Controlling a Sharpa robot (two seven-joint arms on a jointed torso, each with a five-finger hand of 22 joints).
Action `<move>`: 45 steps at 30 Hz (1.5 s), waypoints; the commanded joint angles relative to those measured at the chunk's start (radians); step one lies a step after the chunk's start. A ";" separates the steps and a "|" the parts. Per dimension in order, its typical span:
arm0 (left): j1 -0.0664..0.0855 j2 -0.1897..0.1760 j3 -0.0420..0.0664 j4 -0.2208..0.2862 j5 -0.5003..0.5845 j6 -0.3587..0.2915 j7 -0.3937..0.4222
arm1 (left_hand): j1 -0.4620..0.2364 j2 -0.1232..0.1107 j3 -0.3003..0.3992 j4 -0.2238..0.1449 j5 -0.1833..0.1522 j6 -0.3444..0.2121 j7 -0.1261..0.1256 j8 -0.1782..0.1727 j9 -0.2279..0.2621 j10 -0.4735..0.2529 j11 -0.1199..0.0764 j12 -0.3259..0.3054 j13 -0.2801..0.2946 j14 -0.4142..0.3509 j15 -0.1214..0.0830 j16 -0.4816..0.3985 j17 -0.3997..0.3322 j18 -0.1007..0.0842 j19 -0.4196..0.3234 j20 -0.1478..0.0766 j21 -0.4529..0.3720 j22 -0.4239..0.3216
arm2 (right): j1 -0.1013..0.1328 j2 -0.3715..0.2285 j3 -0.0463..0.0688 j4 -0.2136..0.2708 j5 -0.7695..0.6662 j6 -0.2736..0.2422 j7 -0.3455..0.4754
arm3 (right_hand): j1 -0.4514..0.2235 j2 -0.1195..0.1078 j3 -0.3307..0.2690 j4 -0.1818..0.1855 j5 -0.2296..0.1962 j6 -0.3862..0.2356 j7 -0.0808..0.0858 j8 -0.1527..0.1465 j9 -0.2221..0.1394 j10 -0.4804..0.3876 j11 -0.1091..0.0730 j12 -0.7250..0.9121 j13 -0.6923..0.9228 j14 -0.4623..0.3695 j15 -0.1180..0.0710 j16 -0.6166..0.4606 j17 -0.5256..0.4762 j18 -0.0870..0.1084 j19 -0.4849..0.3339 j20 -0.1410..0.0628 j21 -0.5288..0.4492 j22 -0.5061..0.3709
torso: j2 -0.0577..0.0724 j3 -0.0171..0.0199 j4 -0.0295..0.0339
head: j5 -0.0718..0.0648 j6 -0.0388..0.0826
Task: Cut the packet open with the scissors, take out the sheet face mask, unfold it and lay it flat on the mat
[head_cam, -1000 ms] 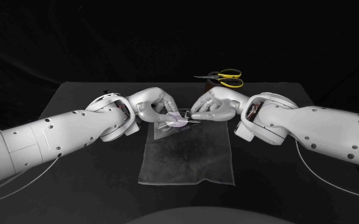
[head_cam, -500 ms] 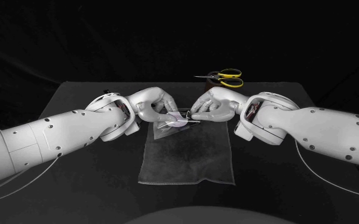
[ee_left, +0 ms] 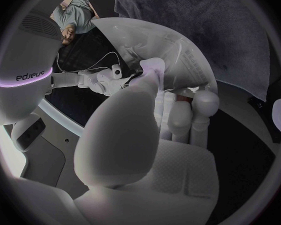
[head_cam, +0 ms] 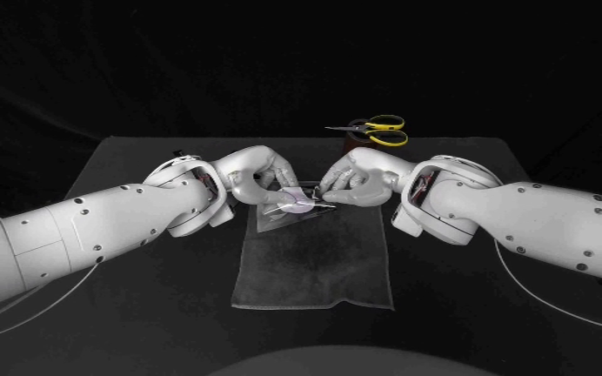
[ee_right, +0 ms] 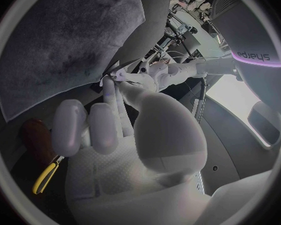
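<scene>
A glossy packet (head_cam: 294,209) with a purple round mark is held just above the far end of the grey mat (head_cam: 314,263). My left hand (head_cam: 256,176) grips its left side, fingers curled over the top. From the other side my right hand (head_cam: 357,176) pinches the packet's upper right edge with its fingertips. In the left wrist view the pale packet (ee_left: 178,50) curves over my left hand's fingers (ee_left: 178,117), with the mat (ee_left: 197,20) beyond. The right wrist view has my right hand (ee_right: 115,135) reaching to the mat's (ee_right: 59,40) edge. Whether the mask is out, I cannot tell.
Yellow-handled scissors (head_cam: 377,130) lie on a brown holder (head_cam: 355,144) at the table's back right, behind my right hand. A yellow scissor handle (ee_right: 45,177) is also in the right wrist view. Dark table (head_cam: 138,306) surrounds the mat on both sides.
My right arm has edged slightly down. Both hands keep their hold on the packet, which stays in place over the mat's far end.
</scene>
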 commanded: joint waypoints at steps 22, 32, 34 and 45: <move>0.000 0.000 0.001 0.004 0.092 0.029 -0.007 | 0.006 0.000 0.003 0.002 0.002 0.004 0.002 -0.006 0.001 0.009 0.000 -0.008 0.001 0.010 -0.002 0.008 0.006 -0.012 0.011 -0.001 0.008 0.008 | -0.011 0.004 0.000 0.014 -0.094 -0.037 -0.012 | -0.019 -0.005 0.040 -0.027 -0.001 0.009 0.003 -0.008 0.009 0.018 0.001 -0.013 -0.015 0.020 -0.008 -0.002 -0.016 -0.015 0.005 -0.001 0.003 0.005 | 0.000 -0.0001 0.0001 | -0.001 0.002; 0.000 0.000 0.001 0.008 0.131 0.041 -0.013 | 0.005 0.000 0.003 0.002 0.002 0.004 0.002 -0.006 0.001 0.010 0.000 -0.008 0.002 0.013 -0.002 0.009 0.012 -0.013 0.016 -0.001 0.011 0.014 | -0.016 0.013 0.000 0.011 -0.145 -0.091 -0.032 | -0.038 -0.024 0.049 -0.031 0.062 0.004 0.006 -0.016 0.011 0.019 0.003 -0.016 -0.020 0.019 -0.006 -0.003 -0.019 -0.014 0.002 0.001 0.000 0.004 | 0.000 -0.0005 0.0004 | -0.002 0.001; 0.000 0.000 0.001 0.009 0.134 0.042 -0.013 | 0.005 0.000 0.003 0.002 0.002 0.004 0.002 -0.006 0.001 0.010 0.000 -0.008 0.002 0.013 -0.002 0.009 0.012 -0.013 0.016 -0.001 0.011 0.014 | -0.017 0.015 0.000 0.010 -0.150 -0.096 -0.034 | -0.039 -0.025 0.053 -0.033 0.082 0.005 0.006 -0.016 0.012 0.020 0.003 -0.017 -0.021 0.019 -0.006 -0.002 -0.019 -0.014 0.002 0.001 0.000 0.005 | 0.000 -0.0006 0.0005 | -0.003 0.001; 0.000 0.001 0.001 0.012 0.142 0.046 -0.014 | 0.004 0.000 0.003 0.003 0.001 0.004 0.002 -0.006 0.002 0.011 0.000 -0.009 0.002 0.014 -0.002 0.010 0.014 -0.013 0.017 -0.001 0.012 0.016 | -0.020 0.029 0.000 0.004 -0.157 -0.086 -0.035 | -0.064 -0.042 0.044 -0.026 0.084 0.000 0.009 -0.021 0.014 0.018 0.006 -0.019 -0.025 0.015 -0.004 -0.008 -0.030 -0.012 -0.005 0.003 -0.010 -0.006 | 0.000 -0.0002 -0.0002 | -0.003 0.002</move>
